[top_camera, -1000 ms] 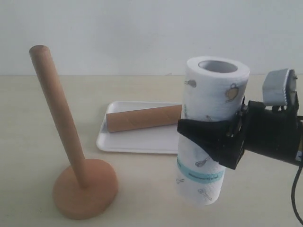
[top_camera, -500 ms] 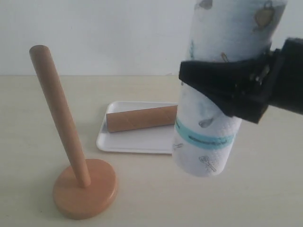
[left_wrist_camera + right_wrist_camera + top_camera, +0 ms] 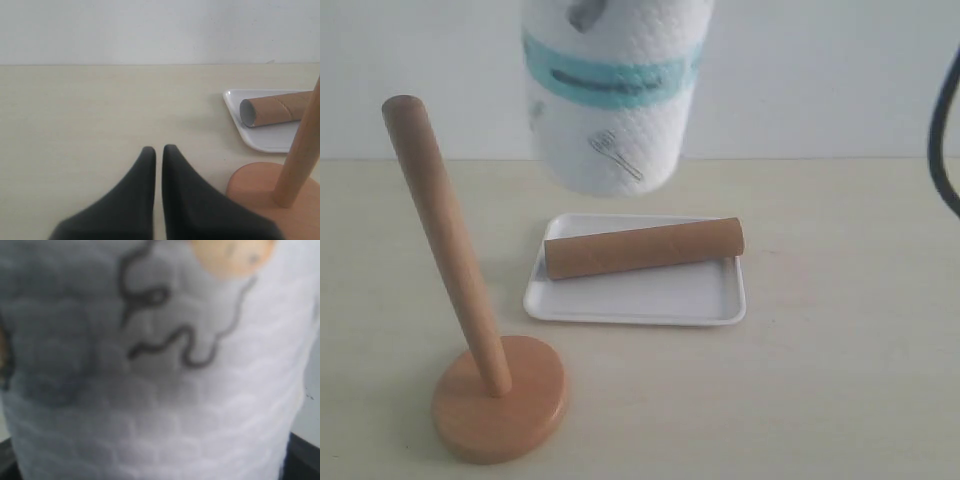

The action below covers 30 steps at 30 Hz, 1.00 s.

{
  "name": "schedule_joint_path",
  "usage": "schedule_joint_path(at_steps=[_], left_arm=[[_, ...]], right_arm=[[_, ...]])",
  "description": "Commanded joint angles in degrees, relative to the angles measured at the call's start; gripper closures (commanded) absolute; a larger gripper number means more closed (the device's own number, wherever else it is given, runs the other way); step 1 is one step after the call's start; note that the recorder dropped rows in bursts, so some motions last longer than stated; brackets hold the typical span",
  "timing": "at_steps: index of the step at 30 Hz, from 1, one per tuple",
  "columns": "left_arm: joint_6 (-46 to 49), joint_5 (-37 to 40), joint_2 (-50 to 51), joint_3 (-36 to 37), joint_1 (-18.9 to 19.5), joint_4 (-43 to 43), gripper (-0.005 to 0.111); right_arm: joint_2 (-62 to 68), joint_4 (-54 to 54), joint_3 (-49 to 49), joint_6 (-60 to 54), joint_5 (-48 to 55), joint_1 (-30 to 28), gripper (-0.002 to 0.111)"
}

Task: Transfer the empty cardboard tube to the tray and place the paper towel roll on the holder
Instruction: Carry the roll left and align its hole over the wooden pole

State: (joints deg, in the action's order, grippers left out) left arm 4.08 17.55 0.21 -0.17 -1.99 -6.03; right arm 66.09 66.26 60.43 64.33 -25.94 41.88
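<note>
table (image 3: 840,400): pale beige | wall (image 3: 820,70): white | right edge: dark cable (image 3: 936,150), probably

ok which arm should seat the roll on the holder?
Right. The paper towel roll fills its wrist view and hangs lifted near the holder post top. The left end effector is shut, empty, above the table off to the holder's side.

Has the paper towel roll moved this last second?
Yes. The paper towel roll rose and shifted left, from the right end of the tray toward the holder.
</note>
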Motion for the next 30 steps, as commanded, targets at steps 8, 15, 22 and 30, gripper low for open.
schedule_joint_path(at_steps=[8, 15, 22, 30], left_arm=[[0.3, 0.0, -0.2, 0.2, 0.2, 0.1, 0.103], [0.3, 0.0, -0.2, 0.2, 0.2, 0.1, 0.103], [0.3, 0.0, -0.2, 0.2, 0.2, 0.1, 0.103], [0.3, 0.0, -0.2, 0.2, 0.2, 0.1, 0.103]], right_arm=[[13.4, 4.9, 20.1, 6.1, 3.1, 7.5, 0.108], [21.7, 15.4, 28.5, 18.2, 0.5, 7.5, 0.108], [25.4, 15.4, 28.9, 7.1, 4.1, 11.9, 0.108], [26.5, 15.1, 26.4, 7.4, 9.4, 13.0, 0.108]])
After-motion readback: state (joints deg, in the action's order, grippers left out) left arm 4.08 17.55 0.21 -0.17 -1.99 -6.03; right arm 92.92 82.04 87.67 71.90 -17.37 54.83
